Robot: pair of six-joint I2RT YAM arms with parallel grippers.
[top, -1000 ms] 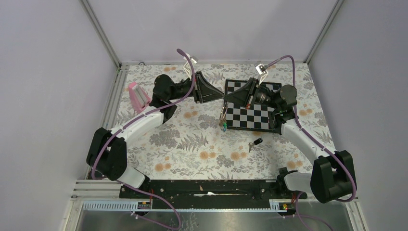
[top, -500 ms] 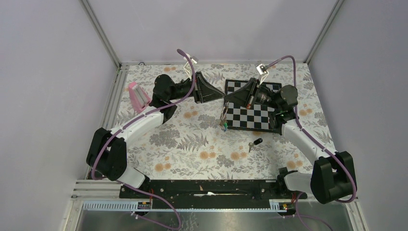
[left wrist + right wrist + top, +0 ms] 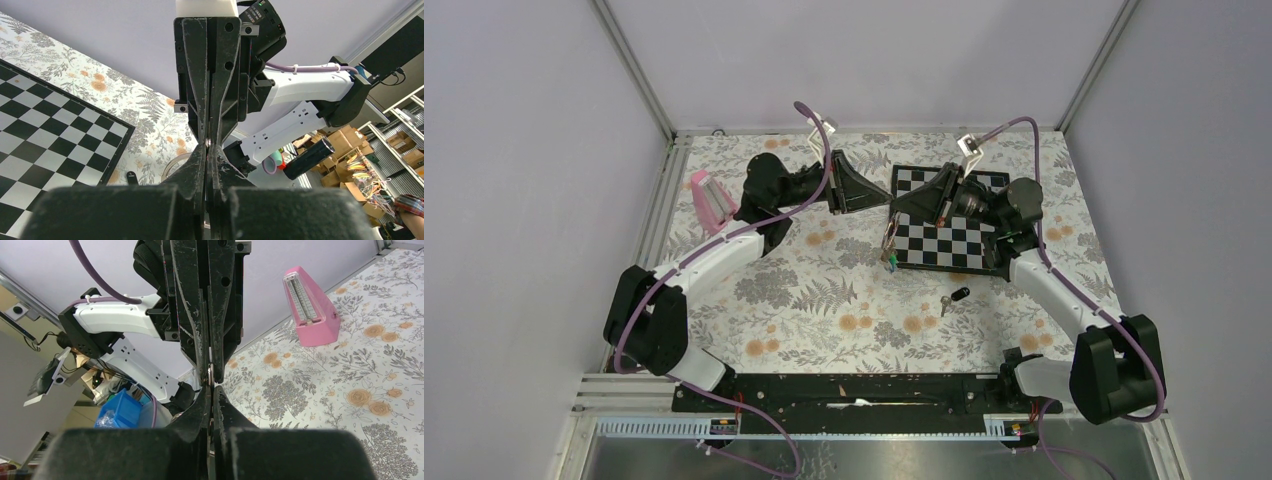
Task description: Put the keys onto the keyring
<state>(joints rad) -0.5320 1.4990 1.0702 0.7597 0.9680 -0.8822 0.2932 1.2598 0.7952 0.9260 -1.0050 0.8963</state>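
Note:
My left gripper (image 3: pixel 885 198) and right gripper (image 3: pixel 895 208) meet tip to tip above the chessboard's left edge, and both are shut. A thin sliver of silver metal (image 3: pixel 211 375) sits pinched where the tips touch, also in the left wrist view (image 3: pixel 207 142). It looks like the silver key, edge-on. The keyring (image 3: pixel 889 245) hangs below the meeting point with its coloured tags at the bottom. An arc of its wire (image 3: pixel 172 164) shows beside my left fingers. The black-headed key (image 3: pixel 954 297) lies on the floral cloth in front of the board.
A black-and-white chessboard (image 3: pixel 959 240) lies at back right. A pink metronome (image 3: pixel 709 198) stands at back left, also in the right wrist view (image 3: pixel 310 310). Grey walls enclose the floral table (image 3: pixel 824 310).
The keyring has swung slightly to the right and a little closer under the tips. My left gripper has closed from slightly open, my right stays shut, and both stay pressed together, almost unmoved.

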